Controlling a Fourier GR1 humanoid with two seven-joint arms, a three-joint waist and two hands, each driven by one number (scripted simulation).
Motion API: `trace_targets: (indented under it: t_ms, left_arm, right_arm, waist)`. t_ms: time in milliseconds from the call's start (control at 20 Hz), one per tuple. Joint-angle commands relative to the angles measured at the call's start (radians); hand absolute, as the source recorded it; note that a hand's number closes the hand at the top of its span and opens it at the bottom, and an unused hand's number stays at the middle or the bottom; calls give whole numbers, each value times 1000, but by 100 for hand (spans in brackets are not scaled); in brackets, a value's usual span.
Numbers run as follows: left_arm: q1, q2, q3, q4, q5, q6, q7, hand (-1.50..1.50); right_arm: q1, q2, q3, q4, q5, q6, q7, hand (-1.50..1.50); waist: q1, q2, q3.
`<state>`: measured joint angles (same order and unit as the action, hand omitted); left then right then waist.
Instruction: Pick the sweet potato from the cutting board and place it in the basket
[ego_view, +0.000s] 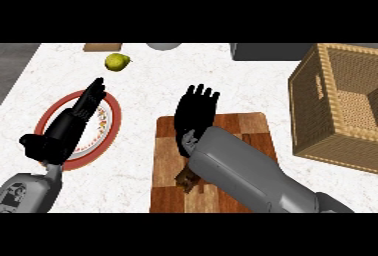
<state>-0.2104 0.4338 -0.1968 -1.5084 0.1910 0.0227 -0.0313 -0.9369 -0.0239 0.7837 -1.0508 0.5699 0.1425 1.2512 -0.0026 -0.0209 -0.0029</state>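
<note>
A wooden cutting board (169, 165) lies on the counter at the lower middle. Only a small brown end of the sweet potato (187, 179) shows on it, tucked under my right forearm. My right hand (194, 111) reaches over the board's far edge with its fingers straight and open, holding nothing. The woven basket (310, 115) stands at the right, apart from the board, and its inside looks bare. My left hand (74, 120) hovers open over a plate at the left, fingers pointing away.
A red-rimmed plate (111, 122) sits under the left hand. A yellow-green fruit (117, 61) lies at the far left. A grey bowl (164, 45), a small wooden piece (102, 47) and a dark block (269, 51) line the back edge.
</note>
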Motion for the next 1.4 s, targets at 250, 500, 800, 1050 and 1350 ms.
trace_targets:
  t_ms: [250,500,800,1050,1350]
  left_arm:
    - [32,-13,4,-11,-28,19,-16,0]
    - [6,-3,28,15,-7,-19,-18,0]
    - [5,-10,20,-7,-17,-30,-12,0]
    - [34,-2,27,-38,-13,-31,10,0]
    - [-20,-24,34,5,-39,-10,3,0]
  right_arm:
    - [130,23,69,-50,115,-40,236,-150]
    - [211,23,96,-139,157,-62,236,-150]
    - [196,23,61,-143,160,-64,236,-150]
    - [232,23,45,-143,198,-26,236,-150]
    - [264,23,71,-147,204,9,236,-150]
  waist:
    - [-8,6,1]
    - [-6,10,1]
    - [10,15,1]
    - [11,10,1]
    - [5,13,0]
